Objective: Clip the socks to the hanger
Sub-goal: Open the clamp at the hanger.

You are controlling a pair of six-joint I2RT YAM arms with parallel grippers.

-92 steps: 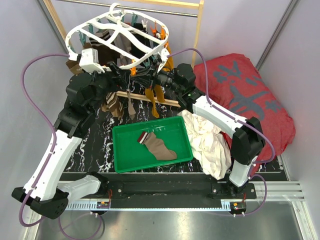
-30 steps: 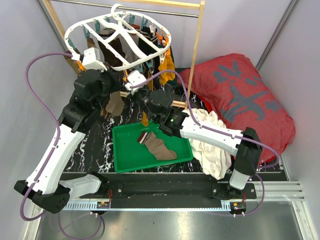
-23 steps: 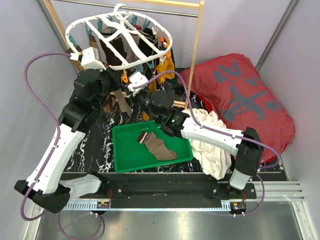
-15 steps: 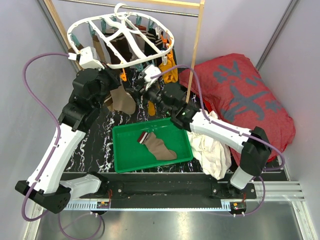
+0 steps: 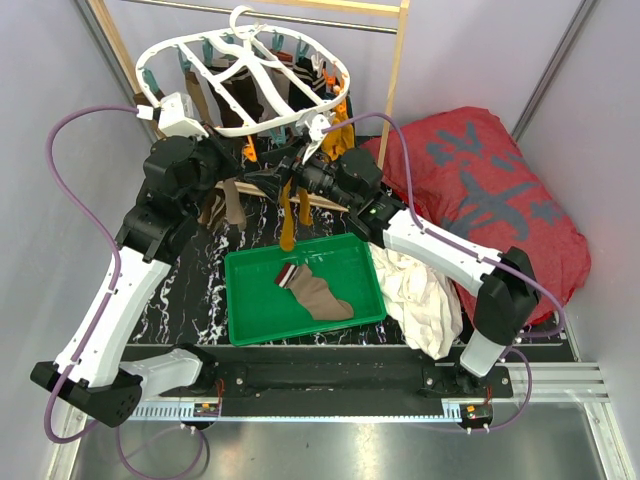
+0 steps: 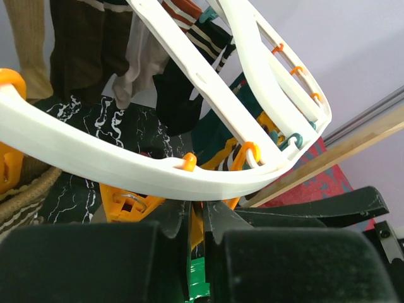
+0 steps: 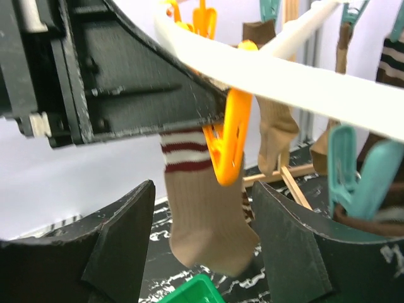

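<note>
My right pincer [image 7: 202, 189] stands wide open and holds nothing. As one second ago, it is up at the white plastic hanger [image 7: 303, 82]. My left pincer [image 6: 197, 213] is almost closed, pinching the glossy orange clip [image 7: 226, 136]. Behind this clip hangs a soft ribbed sock [image 7: 199, 218] with a striped cuff; the clip itself is empty. A brown sock [image 5: 318, 293] waits in the tray.

Top view looks down, wrist views look up closely, sharing hanger [image 6: 95, 158]
</note>
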